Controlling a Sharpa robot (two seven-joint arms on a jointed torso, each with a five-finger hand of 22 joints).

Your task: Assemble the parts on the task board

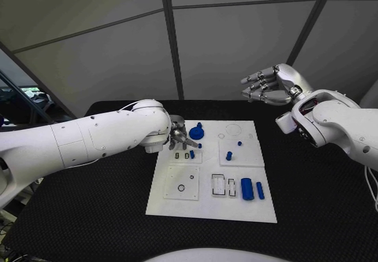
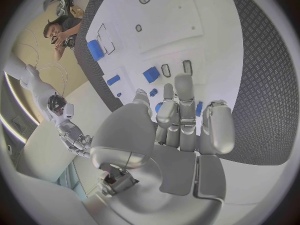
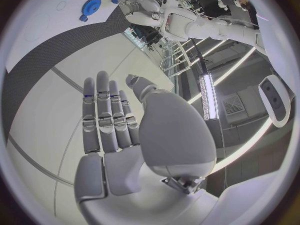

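No brand, label or writing can be read on anything before you.

Take the task board (image 1: 206, 204), a flat white plate on the black woven table (image 1: 94, 202), as your landmark. At its far left corner your left hand (image 1: 179, 139) hangs low over the board, its smooth silver fingers (image 2: 182, 92) reaching down together toward two small dark oval slots; you cannot tell from these views whether they pinch the small blue peg (image 1: 192, 154) just beneath them. Just beside that hand, on the board's far edge, sits a round blue toothed gear (image 1: 196, 132) with a small blue piece beside it.

Toward the board's middle, a raised white square tile (image 1: 183, 183) carries a dark ring, and beside it lie two rectangular outlined frames. Further right stands a short blue peg (image 1: 228, 155) upright on another white tile, with a tiny blue piece (image 1: 239, 143) just beyond it. At the near right lie a thick blue cylinder (image 1: 247, 189) and a slim blue bar (image 1: 260, 190), side by side and parallel.

Your right hand (image 1: 267, 86) is raised well apart from the board, beyond its far right corner, fingers close together and holding nothing.
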